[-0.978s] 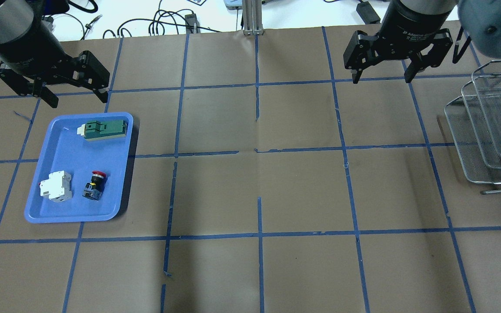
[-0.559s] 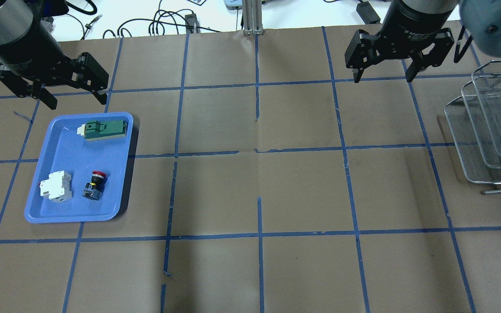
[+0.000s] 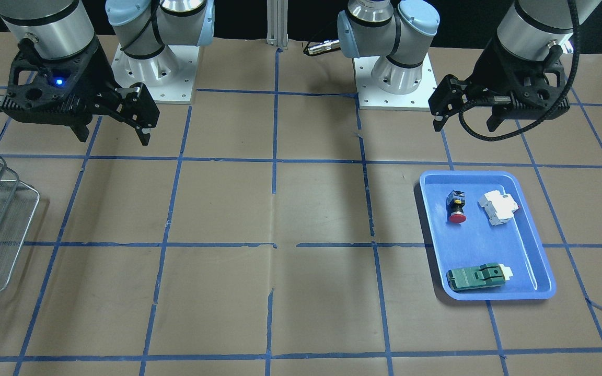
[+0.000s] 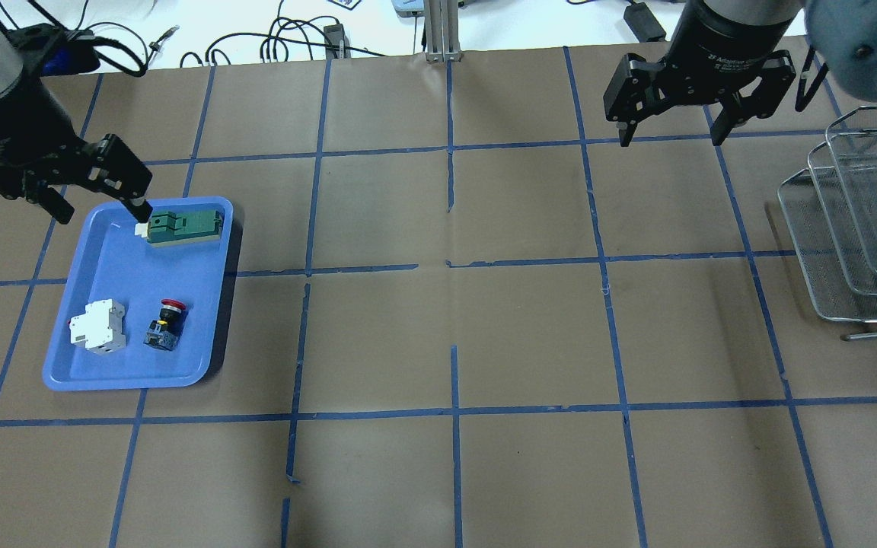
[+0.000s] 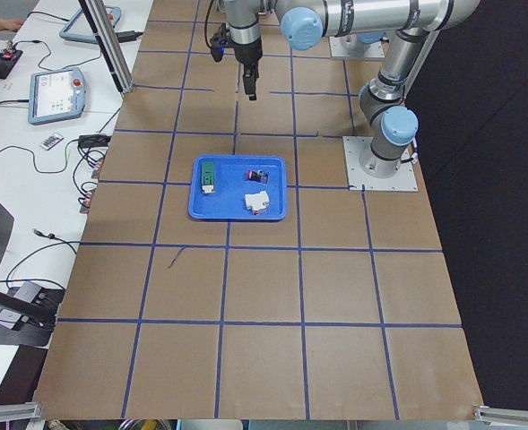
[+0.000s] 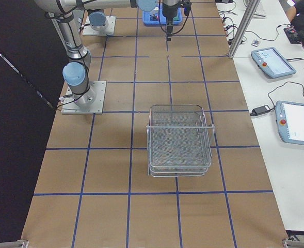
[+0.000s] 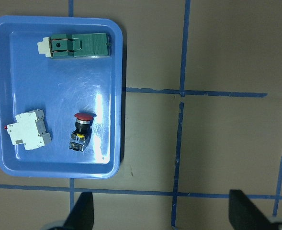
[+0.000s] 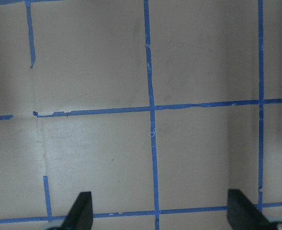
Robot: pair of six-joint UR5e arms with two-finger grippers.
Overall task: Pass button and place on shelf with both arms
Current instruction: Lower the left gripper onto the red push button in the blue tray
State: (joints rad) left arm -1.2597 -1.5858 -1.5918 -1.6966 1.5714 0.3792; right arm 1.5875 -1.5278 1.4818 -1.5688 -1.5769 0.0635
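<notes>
While the left gripper (image 4: 103, 213) hangs above the far rim of the blue tray (image 4: 115, 251), its jaws spread and holding nothing, you will find the button (image 4: 165, 323) lying on its side inside that tray, close to the rim nearest the table's middle, red cap pointing away from the robot. A white block (image 4: 96, 326) lies just beside it; a green part (image 4: 183, 227) lies along the far rim. The right gripper (image 4: 671, 141), also spread and unloaded, hangs over the brown table (image 4: 530, 327), near the shelf (image 4: 849, 228) at the right edge. A broad taped stretch separates tray and shelf.
</notes>
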